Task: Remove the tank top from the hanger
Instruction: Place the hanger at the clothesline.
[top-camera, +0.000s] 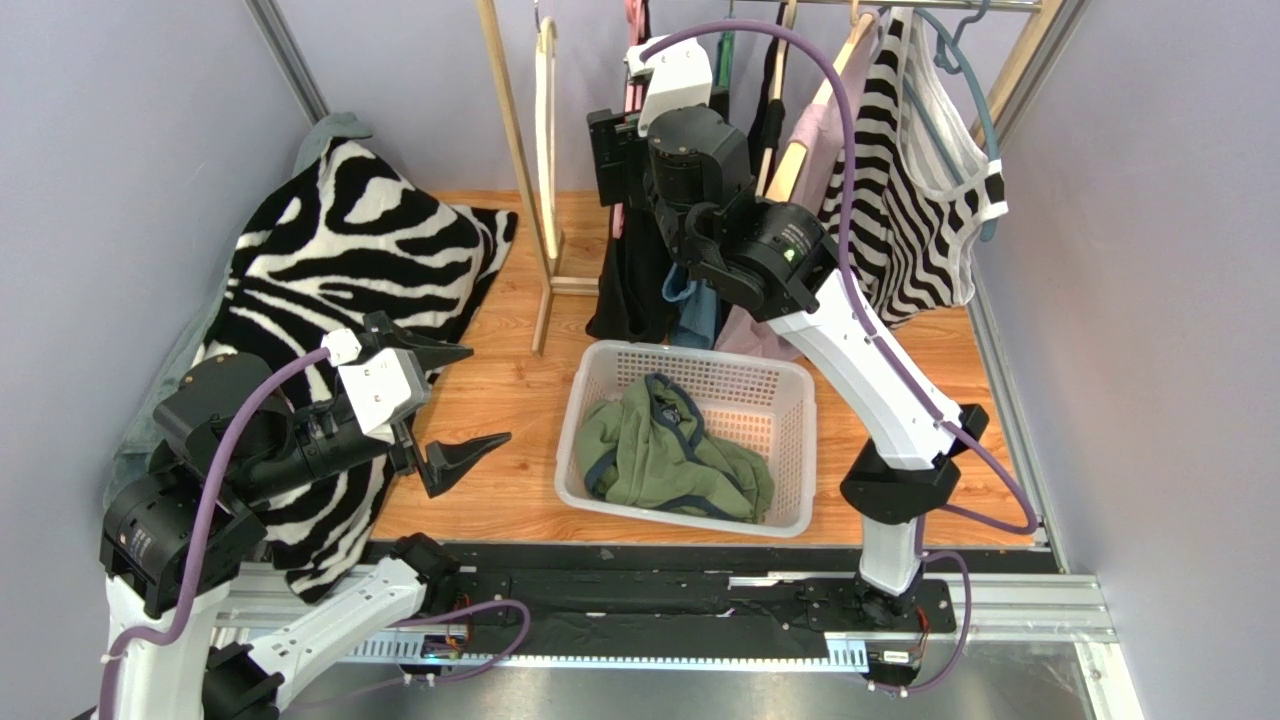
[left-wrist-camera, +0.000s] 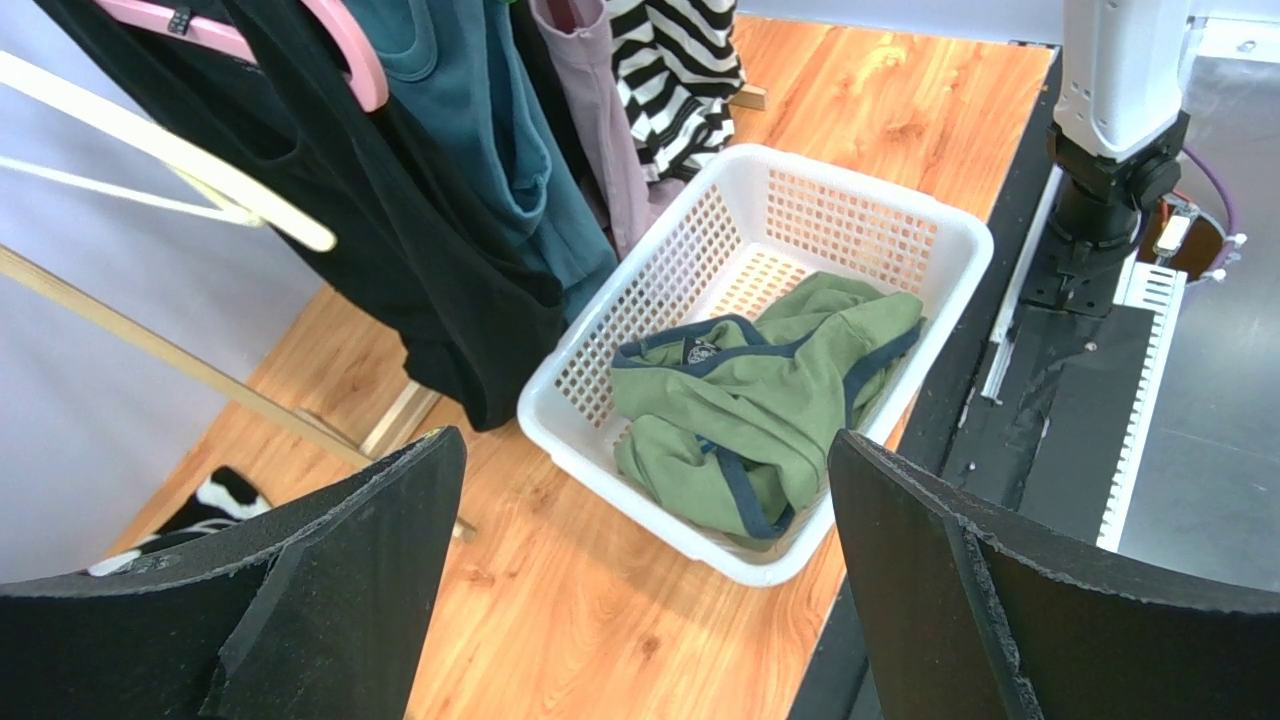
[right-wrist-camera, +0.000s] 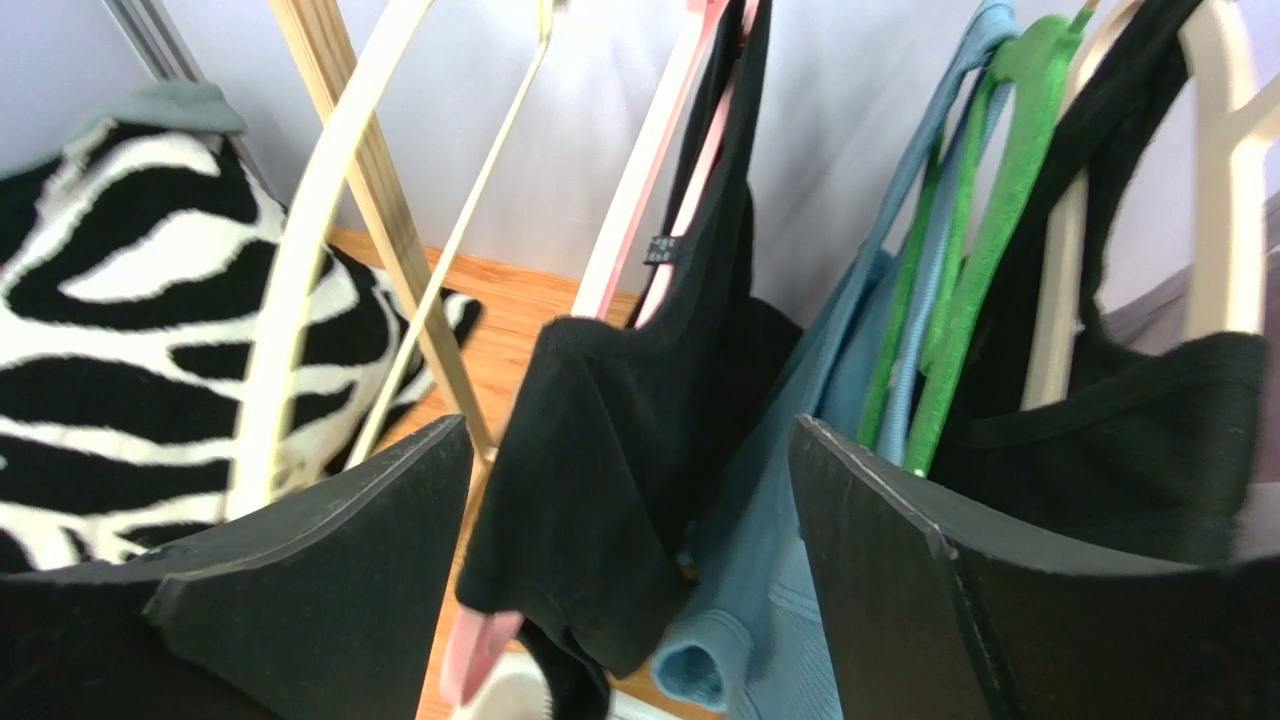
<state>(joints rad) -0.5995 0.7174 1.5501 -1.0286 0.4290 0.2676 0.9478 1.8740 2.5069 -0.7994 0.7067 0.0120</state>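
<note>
Wood worktop (top-camera: 511, 375), rack behind; black tank top (right-wrist-camera: 616, 450) on pink hanger (right-wrist-camera: 643, 165) just ahead of right jaws, wide open, empty; left jaws wide open, empty, near basket (top-camera: 706, 375)

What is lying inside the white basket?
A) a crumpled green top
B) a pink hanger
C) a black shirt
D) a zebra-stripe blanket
A: a crumpled green top with dark blue trim lies in the white basket, as the top view and the left wrist view both show.
</note>
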